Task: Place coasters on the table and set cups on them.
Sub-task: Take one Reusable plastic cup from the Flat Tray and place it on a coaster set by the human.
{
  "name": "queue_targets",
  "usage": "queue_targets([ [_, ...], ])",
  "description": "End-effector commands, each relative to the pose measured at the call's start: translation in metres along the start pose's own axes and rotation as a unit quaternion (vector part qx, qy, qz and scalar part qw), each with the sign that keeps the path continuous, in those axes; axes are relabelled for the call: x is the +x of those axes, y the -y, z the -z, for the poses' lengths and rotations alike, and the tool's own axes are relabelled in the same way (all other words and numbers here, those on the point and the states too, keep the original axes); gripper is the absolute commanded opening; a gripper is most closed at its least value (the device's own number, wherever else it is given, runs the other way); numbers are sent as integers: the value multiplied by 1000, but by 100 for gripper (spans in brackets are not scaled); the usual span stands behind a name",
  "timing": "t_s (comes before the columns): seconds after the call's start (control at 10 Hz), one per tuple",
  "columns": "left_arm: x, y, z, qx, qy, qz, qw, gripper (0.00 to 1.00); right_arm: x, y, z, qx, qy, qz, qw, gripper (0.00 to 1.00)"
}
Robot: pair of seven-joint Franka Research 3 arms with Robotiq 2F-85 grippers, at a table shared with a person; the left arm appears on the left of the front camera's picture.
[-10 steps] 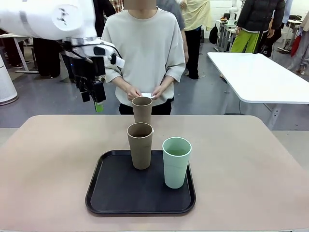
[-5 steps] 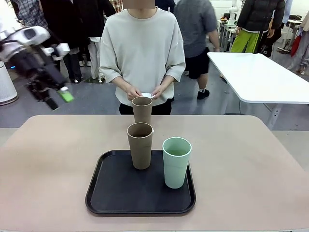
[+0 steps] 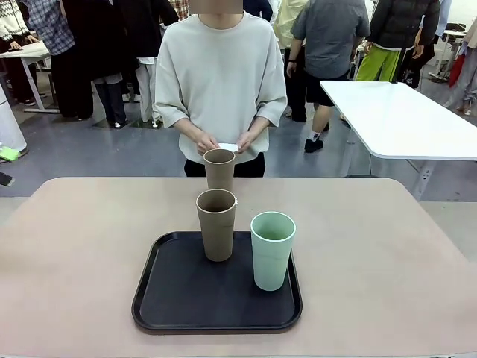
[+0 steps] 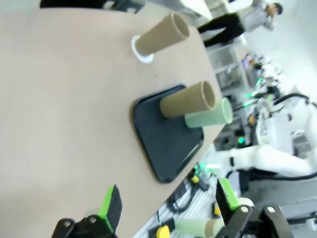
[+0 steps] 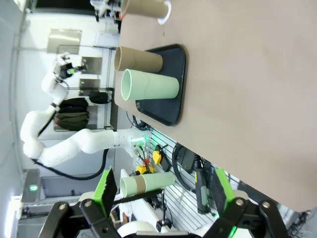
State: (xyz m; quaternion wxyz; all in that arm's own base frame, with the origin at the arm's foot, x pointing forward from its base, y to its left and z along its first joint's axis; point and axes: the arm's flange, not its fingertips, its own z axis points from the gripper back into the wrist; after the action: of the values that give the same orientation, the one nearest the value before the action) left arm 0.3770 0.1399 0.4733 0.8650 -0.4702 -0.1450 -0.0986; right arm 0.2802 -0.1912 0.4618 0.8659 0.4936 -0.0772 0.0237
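Left wrist view: pincer [image 4: 167, 186] wide, empty

Black left hand [image 4: 168, 201] with green pads [image 4: 110, 204], right hand [image 5: 164, 187] alike, person [image 3: 221, 82] in pale grey sweatshirt

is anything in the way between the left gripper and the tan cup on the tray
Nothing visible: bare table and a strip of the tray lie between the open left gripper and that tan cup; the mint cup stands on its far side.
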Motion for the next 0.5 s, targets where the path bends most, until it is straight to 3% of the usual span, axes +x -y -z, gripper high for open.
queue_targets([
  [0.0,-14,-9,-17,-45,32,10,998,100,0,0,0,1,0,-1,1000,100],
  [0.2,-13,-19,-28,-59,-27,-10,998,100,0,0,0,1,0,-1,1000,100],
  [0.4,-1,-23,-24,-63,-49,-44,996,100,0,0,0,1,0,-1,1000,100],
])
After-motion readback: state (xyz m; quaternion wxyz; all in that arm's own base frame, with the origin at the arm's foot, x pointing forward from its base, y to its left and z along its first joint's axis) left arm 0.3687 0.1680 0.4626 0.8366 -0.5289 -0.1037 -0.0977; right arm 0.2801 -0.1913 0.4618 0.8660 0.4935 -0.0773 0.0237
